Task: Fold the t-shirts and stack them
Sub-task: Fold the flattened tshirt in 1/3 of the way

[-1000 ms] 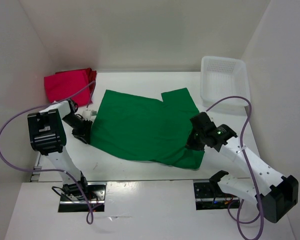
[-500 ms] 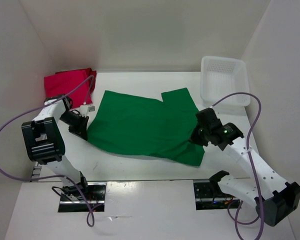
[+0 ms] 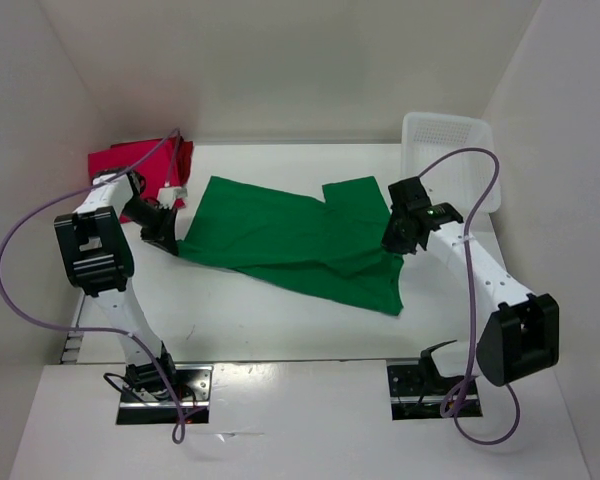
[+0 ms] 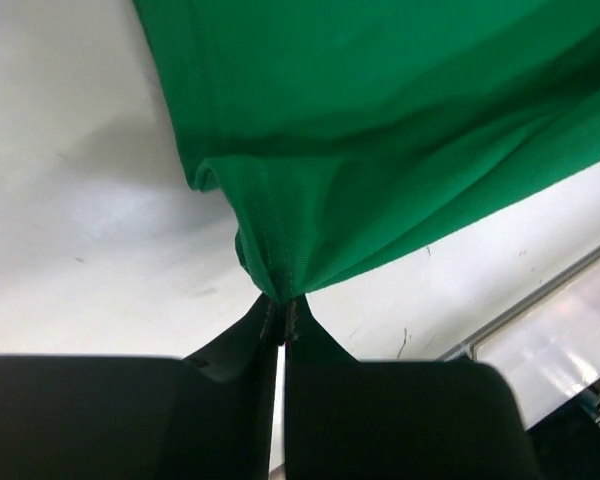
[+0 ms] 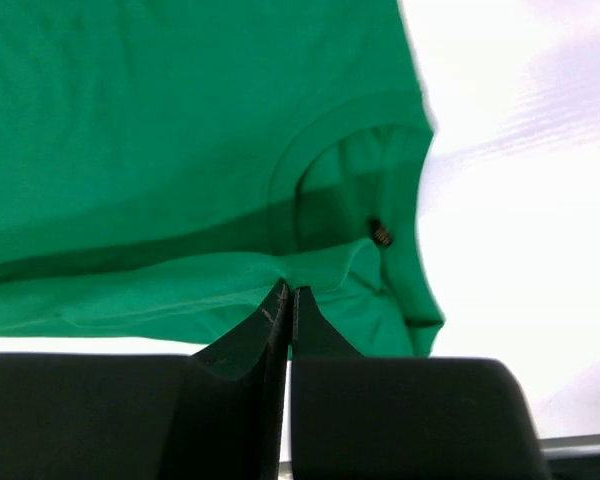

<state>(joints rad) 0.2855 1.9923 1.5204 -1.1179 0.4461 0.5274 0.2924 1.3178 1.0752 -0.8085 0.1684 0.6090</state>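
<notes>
Green t-shirt (image 3: 290, 245) is mid-counter (image 3: 280, 325), spread left to right and creased diagonally across the middle. Its near-right corner lies flat toward the arm bases.

Left tool (image 3: 168, 236) is clamped on the shirt's left edge. In the wrist view the tips (image 4: 280, 312) are closed with a stitched hem bunched into a peak between them, and cloth fans out from there.

Right tool (image 3: 396, 244) is clamped on the shirt's right side. In the wrist view the tips (image 5: 288, 298) are pinched on a fold just beside the neck opening, with a small dark tag inside the collar.

Crimson t-shirt (image 3: 120, 165) is at the back-left corner, with darker red cloth (image 3: 184, 160) at its right edge. They are behind the left arm and apart from the green one.

White basket (image 3: 412, 170) is back-right, beside the right arm.
</notes>
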